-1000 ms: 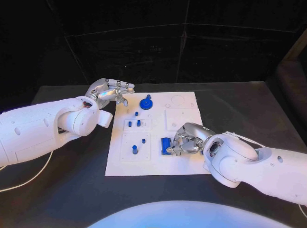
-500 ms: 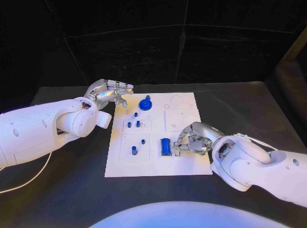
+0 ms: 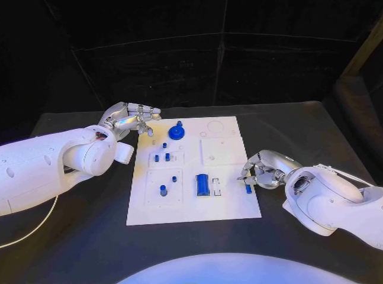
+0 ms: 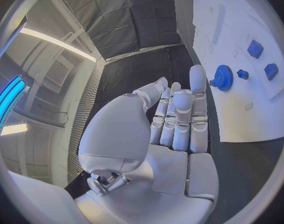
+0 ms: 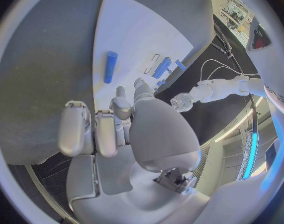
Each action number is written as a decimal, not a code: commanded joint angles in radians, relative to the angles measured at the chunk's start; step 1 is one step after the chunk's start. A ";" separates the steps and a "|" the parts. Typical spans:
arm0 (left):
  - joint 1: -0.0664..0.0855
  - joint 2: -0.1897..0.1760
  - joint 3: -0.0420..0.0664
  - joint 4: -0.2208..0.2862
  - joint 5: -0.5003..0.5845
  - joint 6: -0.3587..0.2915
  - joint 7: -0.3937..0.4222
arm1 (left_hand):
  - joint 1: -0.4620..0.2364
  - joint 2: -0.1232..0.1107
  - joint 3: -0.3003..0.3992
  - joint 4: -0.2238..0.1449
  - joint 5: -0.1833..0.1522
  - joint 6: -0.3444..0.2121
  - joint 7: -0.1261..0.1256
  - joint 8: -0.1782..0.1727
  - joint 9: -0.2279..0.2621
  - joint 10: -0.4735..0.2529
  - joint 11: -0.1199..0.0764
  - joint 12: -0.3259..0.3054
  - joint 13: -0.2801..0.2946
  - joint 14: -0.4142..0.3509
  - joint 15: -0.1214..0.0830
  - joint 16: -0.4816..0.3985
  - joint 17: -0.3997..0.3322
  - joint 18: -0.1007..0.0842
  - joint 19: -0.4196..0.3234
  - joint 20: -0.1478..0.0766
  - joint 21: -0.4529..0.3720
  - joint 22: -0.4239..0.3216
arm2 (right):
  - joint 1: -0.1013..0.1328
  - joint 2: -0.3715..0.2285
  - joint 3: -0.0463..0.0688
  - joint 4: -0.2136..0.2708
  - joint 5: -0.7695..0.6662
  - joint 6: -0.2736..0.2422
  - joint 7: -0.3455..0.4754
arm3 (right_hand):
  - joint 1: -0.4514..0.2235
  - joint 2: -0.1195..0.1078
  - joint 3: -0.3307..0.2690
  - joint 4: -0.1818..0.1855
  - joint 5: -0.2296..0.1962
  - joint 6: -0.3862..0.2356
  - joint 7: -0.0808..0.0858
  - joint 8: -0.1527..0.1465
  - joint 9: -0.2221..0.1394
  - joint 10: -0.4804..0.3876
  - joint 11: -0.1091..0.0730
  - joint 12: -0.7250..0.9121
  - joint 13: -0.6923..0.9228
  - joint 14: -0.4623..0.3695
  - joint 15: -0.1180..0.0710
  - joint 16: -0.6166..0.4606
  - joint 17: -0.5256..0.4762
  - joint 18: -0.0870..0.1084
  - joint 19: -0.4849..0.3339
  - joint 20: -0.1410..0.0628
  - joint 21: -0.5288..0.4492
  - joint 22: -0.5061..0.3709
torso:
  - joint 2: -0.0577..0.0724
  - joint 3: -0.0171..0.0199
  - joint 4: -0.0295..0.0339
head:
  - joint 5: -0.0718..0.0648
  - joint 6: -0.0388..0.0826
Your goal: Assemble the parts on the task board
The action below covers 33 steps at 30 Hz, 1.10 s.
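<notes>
A short blue peg (image 3: 248, 189) lay on its side at the right edge of the task board (image 3: 229, 208), just beside the fingertips of the right hand (image 3: 261, 171). The right wrist view showed the peg flat on the white plate with a gap between it and the fingers. That hand held nothing, and its fingers were loosely bent and apart above the board's edge.

Further in, a larger blue block (image 3: 203, 185) sat on the board, with small upright pegs to its left and a blue gear (image 3: 176, 132) near the far edge. The left hand (image 3: 127, 117) hung off the board's far-left corner above the table (image 3: 80, 236). It was empty, its fingers fairly straight and close together.

The step in hand looked like picking up the lying peg so it could be put in its place on the board. Doing that well would mean bringing thumb and one finger down on either side of the peg's middle, across its length, so it could not roll towards the edge and drop onto the table. A light pinch should do, as the piece looked small and hard. Lifting straight up before carrying it across would keep it from scraping the plate or nudging the block. I could not tell which hole or slot it belonged in.
</notes>
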 commanded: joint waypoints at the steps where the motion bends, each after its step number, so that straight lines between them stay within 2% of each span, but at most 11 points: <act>1: 0.001 0.000 0.001 0.002 0.002 0.007 0.009 | 0.000 0.007 -0.006 0.001 0.002 -0.004 0.001 0.007 -0.002 -0.004 0.001 0.004 0.001 -0.008 0.000 -0.001 -0.001 0.013 0.006 0.002 -0.006 -0.001 | 0.001 -0.009 0.000 0.003 -0.076 0.032 -0.025 | 0.002 0.001 -0.007 0.001 -0.004 0.011 0.001 -0.003 -0.001 -0.004 0.000 -0.004 -0.002 0.058 0.006 -0.004 0.030 -0.015 -0.002 0.004 -0.003 0.001 | 0.000 0.0012 -0.0005 | -0.009 0.002; 5: 0.001 -0.001 0.001 0.003 0.002 0.007 0.009 | 0.000 0.007 -0.006 0.001 0.002 -0.004 0.001 0.007 -0.002 -0.004 0.001 0.004 0.001 -0.008 0.000 -0.001 -0.001 0.013 0.006 0.002 -0.006 -0.001 | 0.001 -0.015 0.000 -0.002 -0.089 0.050 -0.039 | -0.002 -0.001 -0.015 0.006 -0.011 0.020 -0.001 -0.002 -0.002 -0.004 -0.001 -0.006 -0.003 0.058 0.005 -0.005 0.030 -0.015 -0.001 0.004 -0.004 0.001 | -0.001 0.0013 0.0003 | -0.013 0.002; 9: 0.001 -0.002 0.001 0.004 0.002 0.007 0.009 | 0.000 0.007 -0.007 0.001 0.002 -0.004 0.001 0.007 -0.002 -0.005 0.001 0.004 0.001 -0.008 0.000 0.000 -0.001 0.013 0.007 0.002 -0.006 -0.001 | 0.001 -0.019 0.000 -0.011 -0.095 0.087 -0.052 | -0.017 -0.004 -0.032 0.020 -0.037 0.029 -0.004 0.000 -0.003 -0.002 -0.004 -0.008 -0.005 0.058 0.003 -0.006 0.030 -0.015 -0.001 0.002 -0.004 0.002 | -0.001 0.0004 0.0042 | -0.020 0.003; 11: 0.001 -0.003 0.001 0.004 0.002 0.007 0.009 | 0.000 0.007 -0.008 0.001 0.002 -0.004 0.002 0.007 -0.002 -0.005 0.002 0.005 0.001 -0.008 0.001 0.000 -0.002 0.013 0.007 0.002 -0.007 -0.002 | 0.000 -0.018 0.000 -0.017 -0.096 0.108 -0.056 | -0.022 -0.006 -0.040 0.027 -0.048 0.033 -0.006 0.002 -0.002 0.000 -0.005 -0.008 -0.005 0.058 0.002 -0.005 0.032 -0.015 0.000 0.001 -0.003 0.003 | 0.000 0.0008 0.0027 | -0.022 0.005; 16: 0.001 -0.002 0.001 0.003 0.002 0.007 0.009 | 0.000 0.007 -0.008 0.001 0.002 -0.004 0.002 0.007 -0.002 -0.005 0.002 0.005 0.001 -0.008 0.001 0.000 -0.002 0.013 0.007 0.002 -0.007 -0.002 | 0.000 -0.010 -0.001 -0.026 -0.097 0.129 -0.059 | -0.027 -0.007 -0.046 0.035 -0.054 0.038 -0.008 0.006 -0.001 0.002 -0.006 -0.006 -0.003 0.058 0.001 -0.005 0.033 -0.016 0.000 0.000 -0.002 0.006 | 0.001 0.0013 0.0012 | -0.019 0.004; 23: 0.001 0.000 0.001 0.002 0.002 0.009 0.008 | 0.000 0.007 -0.008 0.001 0.002 -0.004 0.002 0.007 -0.002 -0.005 0.002 0.005 0.001 -0.008 0.001 0.000 -0.002 0.013 0.007 0.002 -0.007 -0.002 | 0.000 0.002 -0.001 -0.039 -0.097 0.167 -0.067 | -0.026 -0.006 -0.050 0.039 -0.059 0.048 -0.012 0.013 0.003 0.005 -0.009 -0.002 0.001 0.059 -0.001 -0.005 0.034 -0.016 0.002 -0.001 -0.001 0.008 | 0.000 0.0005 0.0045 | -0.021 0.000; 30: 0.001 0.000 0.000 0.000 0.002 0.010 0.007 | 0.000 0.007 -0.008 0.001 0.002 -0.004 0.002 0.007 -0.002 -0.005 0.002 0.005 0.001 -0.008 0.001 0.000 -0.002 0.013 0.007 0.002 -0.007 -0.002 | -0.001 0.014 -0.001 -0.041 -0.097 0.190 -0.068 | -0.020 -0.007 -0.052 0.040 -0.062 0.056 -0.015 0.020 0.008 0.005 -0.012 -0.003 0.000 0.059 -0.003 -0.004 0.036 -0.017 0.004 -0.003 0.002 0.014 | 0.001 0.0009 0.0035 | -0.019 -0.005; 33: 0.001 0.000 0.000 -0.001 0.002 0.011 0.006 | 0.000 0.007 -0.008 0.001 0.002 -0.004 0.002 0.007 -0.002 -0.005 0.002 0.005 0.001 -0.008 0.001 0.000 -0.002 0.013 0.007 0.002 -0.007 -0.002 | -0.001 0.021 -0.001 -0.043 -0.100 0.196 -0.068 | 0.001 -0.004 -0.050 0.031 -0.059 0.059 -0.018 0.026 0.014 0.007 -0.015 -0.002 0.001 0.060 -0.006 -0.004 0.037 -0.017 0.004 -0.006 0.002 0.015 | 0.000 0.0000 0.0024 | -0.019 -0.005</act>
